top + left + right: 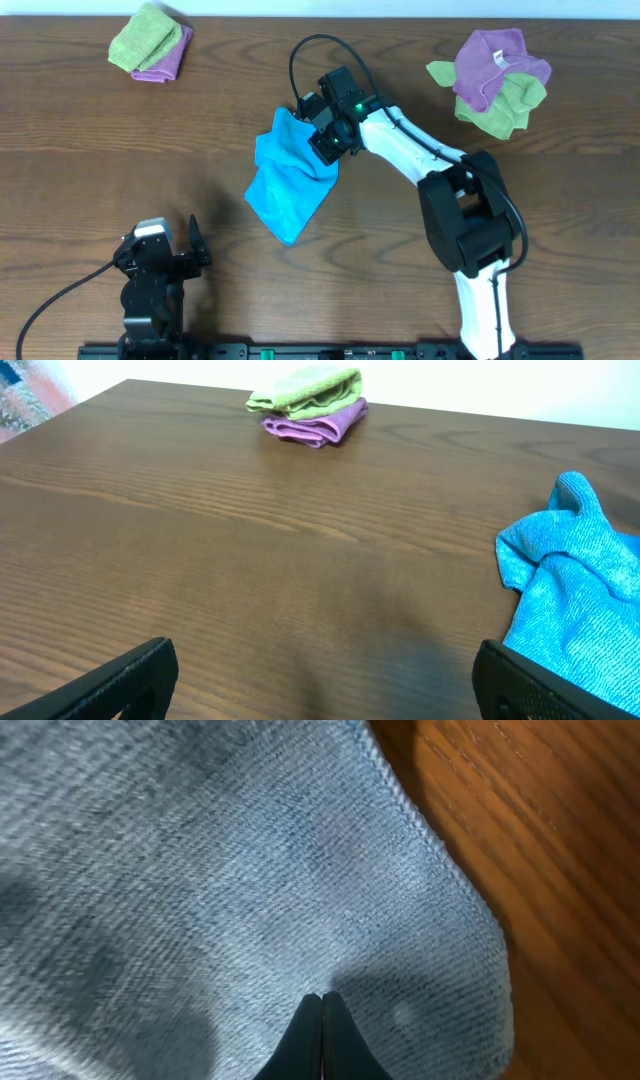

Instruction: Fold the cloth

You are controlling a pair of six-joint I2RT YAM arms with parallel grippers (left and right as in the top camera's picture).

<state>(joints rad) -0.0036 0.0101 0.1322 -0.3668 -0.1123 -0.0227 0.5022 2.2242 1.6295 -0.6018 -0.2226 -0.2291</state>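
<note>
Cloth: the blue cloth (290,185) lies crumpled and unfolded near the middle of the table (90,150). One corner points toward the robot. In the left wrist view a far corner stands up in a peak.
Right gripper: the right gripper (322,1015) is over the cloth's far right edge. It is clenched, with the jaws tip to tip in a shaded dimple of blue fabric and a pinch of cloth between them.
Right arm: the right arm (420,155) reaches from the near right edge across to the cloth.
Left gripper: the left gripper (325,690) is released. Its fingers (125,675) are set wide apart over bare wood and hold nothing.
Left gripper position: near edge of the table on the left, well apart from the cloth, which lies ahead and to its right.
Folded stack: a folded stack (150,42) with a lime-green cloth on a purple one sits at the far left, well apart from the cloth.
Loose heap: a loose heap (495,80) of purple on lime-green cloths lies at the far right, apart from the right arm.
</note>
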